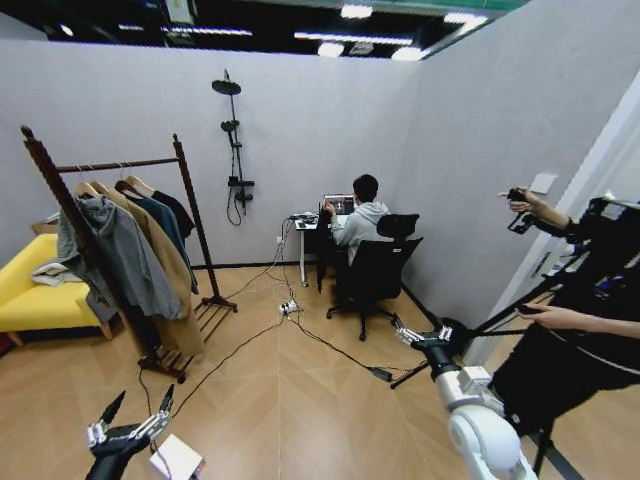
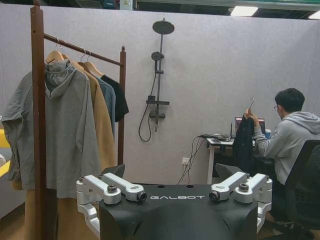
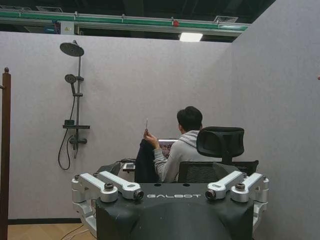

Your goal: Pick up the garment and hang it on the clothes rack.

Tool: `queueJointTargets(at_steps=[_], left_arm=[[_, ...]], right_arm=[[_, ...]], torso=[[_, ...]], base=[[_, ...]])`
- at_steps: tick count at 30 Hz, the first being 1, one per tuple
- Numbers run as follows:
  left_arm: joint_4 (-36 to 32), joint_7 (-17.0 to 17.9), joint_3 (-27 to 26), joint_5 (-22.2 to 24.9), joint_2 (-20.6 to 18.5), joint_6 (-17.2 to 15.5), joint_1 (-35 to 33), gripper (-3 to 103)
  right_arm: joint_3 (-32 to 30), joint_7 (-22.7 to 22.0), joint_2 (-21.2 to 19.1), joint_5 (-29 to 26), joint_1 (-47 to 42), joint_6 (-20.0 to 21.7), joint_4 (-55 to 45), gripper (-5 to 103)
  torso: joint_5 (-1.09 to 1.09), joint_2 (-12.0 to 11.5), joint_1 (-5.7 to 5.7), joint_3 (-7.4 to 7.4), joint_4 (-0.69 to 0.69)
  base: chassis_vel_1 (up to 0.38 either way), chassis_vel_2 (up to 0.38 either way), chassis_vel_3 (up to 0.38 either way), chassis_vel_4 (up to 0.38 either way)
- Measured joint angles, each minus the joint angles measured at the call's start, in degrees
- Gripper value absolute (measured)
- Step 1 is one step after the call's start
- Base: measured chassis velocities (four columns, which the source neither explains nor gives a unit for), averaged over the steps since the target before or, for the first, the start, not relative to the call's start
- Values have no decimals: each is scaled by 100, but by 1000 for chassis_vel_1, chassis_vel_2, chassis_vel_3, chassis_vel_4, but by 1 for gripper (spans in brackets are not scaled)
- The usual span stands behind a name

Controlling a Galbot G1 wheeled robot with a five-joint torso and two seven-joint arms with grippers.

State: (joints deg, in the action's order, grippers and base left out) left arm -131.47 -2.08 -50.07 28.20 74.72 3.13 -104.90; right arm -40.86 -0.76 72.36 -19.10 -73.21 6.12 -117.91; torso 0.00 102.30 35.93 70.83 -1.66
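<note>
Across the head view, the clothes rack [image 1: 120, 250] is standing at the left of the room beside a yellow sofa [image 1: 30, 295], carrying a grey hooded top [image 1: 115, 255], a tan coat [image 1: 165, 270] and a navy jacket [image 1: 160, 222], with something black half hidden behind them at the far end. At the desk against the back wall a seated person [image 1: 358, 222] is holding the garment [image 1: 323, 235], a dark shape too small to read clearly here. The left gripper [image 1: 135, 415] is hovering low at the bottom left with its fingers spread and holding nothing; the right gripper [image 1: 420, 335] is hanging at the lower right, its fingers likewise apart. From the left wrist view, the rack's near post is running out past the top edge, and the garment [image 2: 243, 142] is dangling limp from the person's raised hand beside the desk, its lower part hidden behind the gripper body. From the right wrist view, the garment [image 3: 144, 162] is showing as a black drape next to the person's arm, its hem cut off by the gripper housing, and only one rack post is peeking in at the edge.
</note>
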Motion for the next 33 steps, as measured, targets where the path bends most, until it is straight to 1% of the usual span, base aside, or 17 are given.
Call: queueJointTargets(at_steps=[15, 22, 27, 33], left_arm=[[0, -1, 0, 0, 0, 0, 0, 100], [0, 0, 0, 0, 0, 0, 0, 100], [0, -1, 0, 0, 0, 0, 0, 100], [0, 0, 0, 0, 0, 0, 0, 100]], right_arm=[[-4, -48, 66, 148, 19, 110, -47, 100], [-150, 203, 86, 141, -21, 80, -63, 100], [-155, 254, 88, 153, -37, -3, -24, 100], [-120, 266, 90, 158, -29, -38, -16, 100]], torso=[[0, 0, 0, 0, 1], [0, 0, -1, 0, 1], [0, 1, -1, 0, 1], [1, 0, 0, 0, 1]], base=[[0, 0, 0, 0], [-6, 7, 4, -2], [-72, 62, 73, -72], [-168, 158, 160, -169]])
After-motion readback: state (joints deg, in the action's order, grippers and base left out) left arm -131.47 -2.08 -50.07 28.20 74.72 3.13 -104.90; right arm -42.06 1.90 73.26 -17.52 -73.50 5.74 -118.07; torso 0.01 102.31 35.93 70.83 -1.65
